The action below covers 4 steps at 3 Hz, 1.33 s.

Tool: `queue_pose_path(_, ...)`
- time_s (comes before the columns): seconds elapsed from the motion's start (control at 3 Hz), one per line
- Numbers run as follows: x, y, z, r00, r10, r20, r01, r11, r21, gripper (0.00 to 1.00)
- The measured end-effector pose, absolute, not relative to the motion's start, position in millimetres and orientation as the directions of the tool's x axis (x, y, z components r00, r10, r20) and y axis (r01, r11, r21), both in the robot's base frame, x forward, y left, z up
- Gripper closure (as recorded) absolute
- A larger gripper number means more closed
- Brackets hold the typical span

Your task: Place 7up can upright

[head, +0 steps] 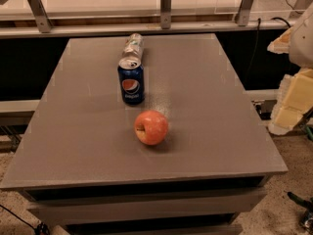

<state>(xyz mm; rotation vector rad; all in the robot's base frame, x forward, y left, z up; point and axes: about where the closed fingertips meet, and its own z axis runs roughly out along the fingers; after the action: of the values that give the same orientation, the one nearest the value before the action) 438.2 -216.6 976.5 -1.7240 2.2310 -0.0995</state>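
Observation:
The 7up can (133,45) is silver-white with faint green marks. It lies on its side at the back middle of the grey table (205,131), its length pointing away from the camera. Its near end is partly hidden by the dark blue Pepsi can (131,83), which stands upright right in front of it. I see the open gripper in this view. Its pale white and cream parts show at the right edge, off the table and well away from the cans.
A red-orange apple (151,127) sits on the table in front of the Pepsi can, a little to its right. A rail with metal brackets (166,6) runs behind the table. Floor and dark cables (301,202) show at the lower right.

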Motion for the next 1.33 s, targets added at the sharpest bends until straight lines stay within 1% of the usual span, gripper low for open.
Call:
queue_pose_path(0.33, 438, -216, 977, -0.221, -0.953, -0.207, -0.931, 0.270, -0.248, 0.00)
queue_pose_path(0.67, 467, -222, 977, -0.217, -0.948, -0.234, -0.923, 0.277, -0.265, 0.00)
queue_pose_path(1.0, 516, -239, 985, -0.250, -0.919, -0.305, -0.888, 0.343, -0.307, 0.00)
queue_pose_path(1.33, 556, -243, 988, -0.281, -0.876, -0.392, -0.846, 0.419, -0.331, 0.00)
